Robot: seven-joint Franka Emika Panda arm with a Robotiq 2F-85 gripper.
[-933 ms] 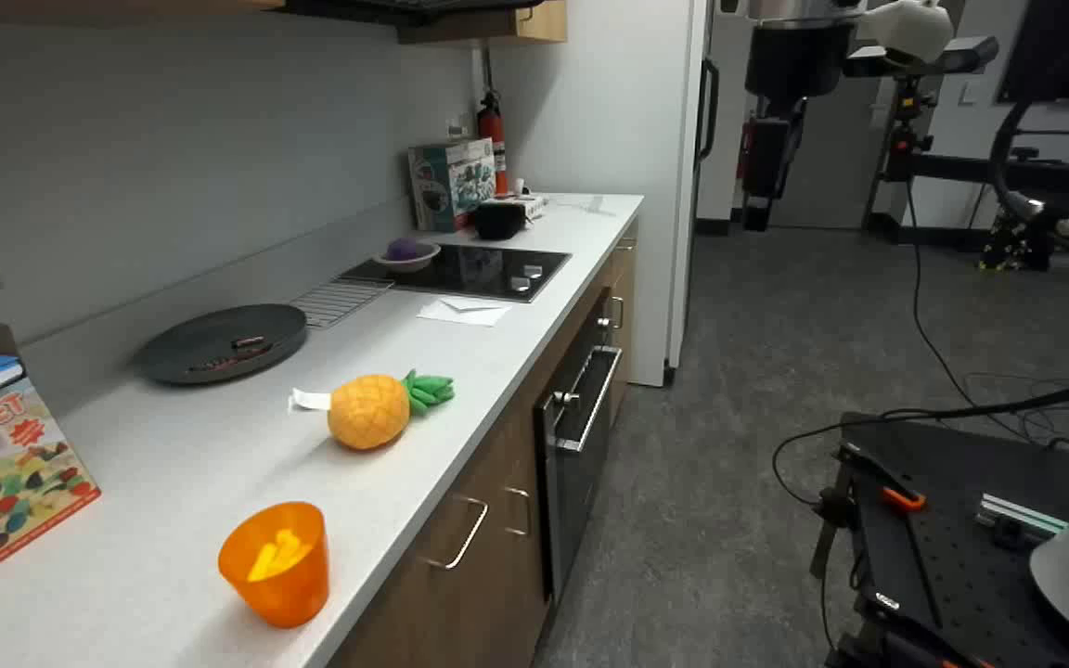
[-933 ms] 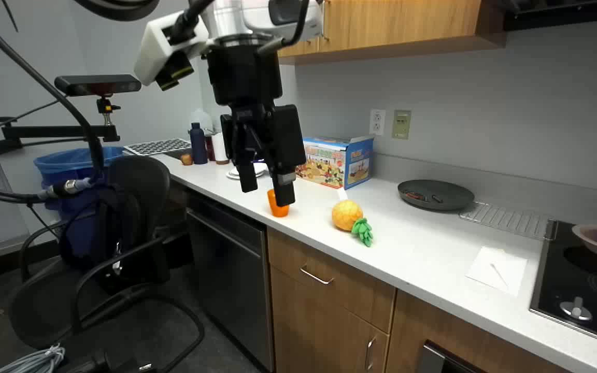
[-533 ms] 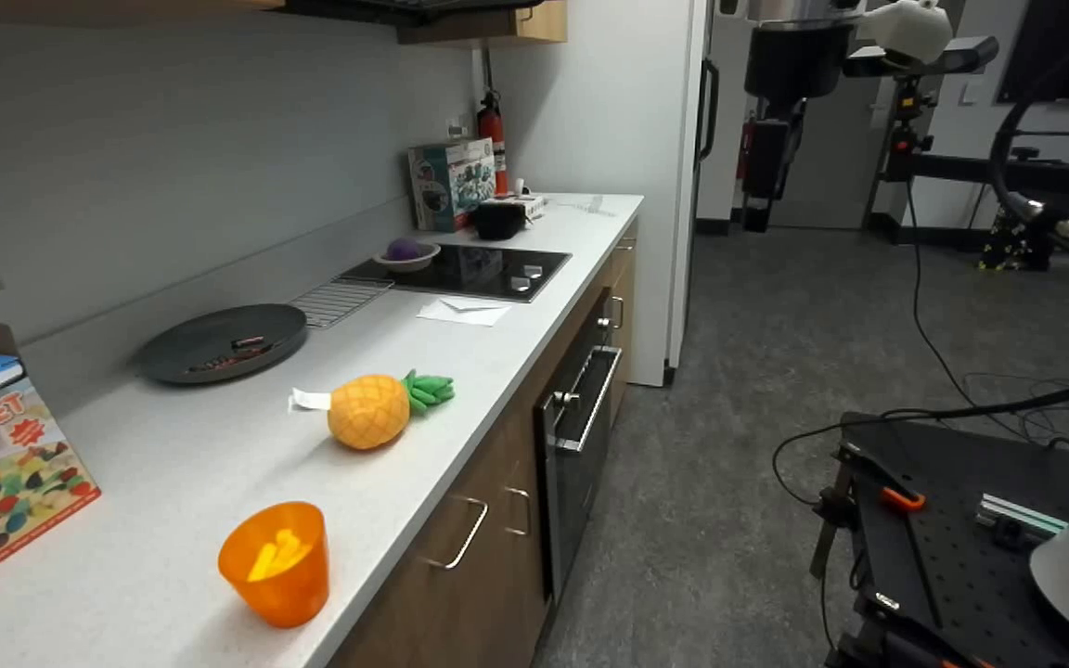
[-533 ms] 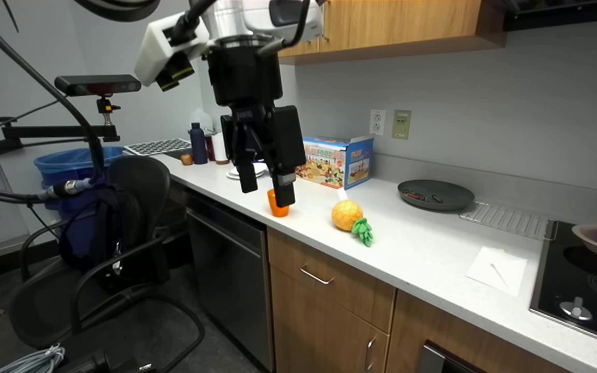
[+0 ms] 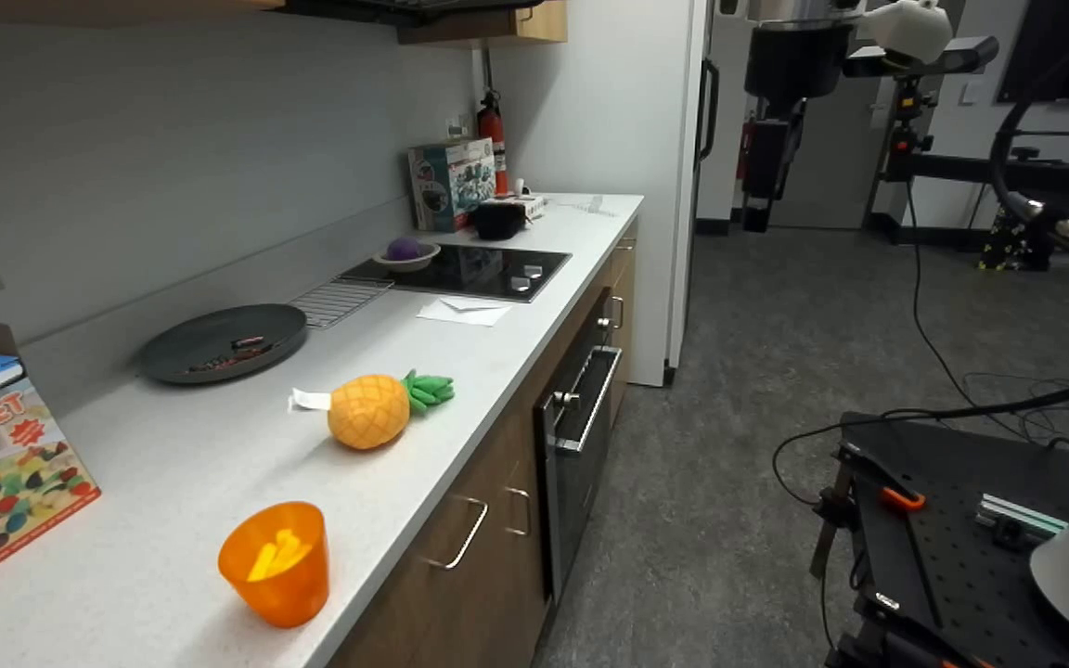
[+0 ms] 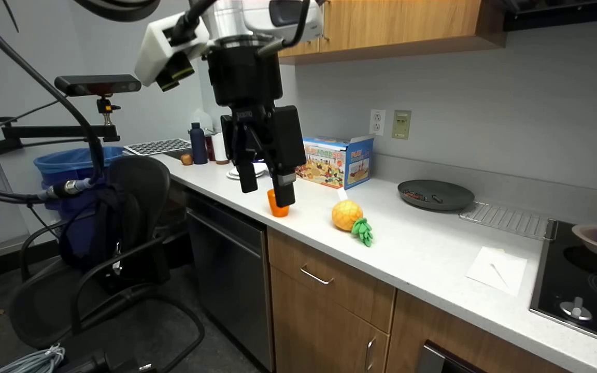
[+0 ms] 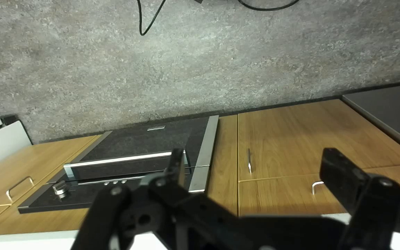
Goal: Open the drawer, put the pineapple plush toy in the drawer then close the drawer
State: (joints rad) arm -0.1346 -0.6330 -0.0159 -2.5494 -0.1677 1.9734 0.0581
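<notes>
White countertop: pineapple plush toy on it, closed drawer beneath it, parted, empty gripper up in front of it. Apparently unstarted: yet to open, load and close.

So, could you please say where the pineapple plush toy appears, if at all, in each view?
In an exterior view: the pineapple plush toy lies left of centre, beyond the orange cup.
In an exterior view: the pineapple plush toy lies just right of and below centre.
In the wrist view: it is not in the picture.
Shared landmark: the closed, brown-fronted drawer, in all three views.
</notes>
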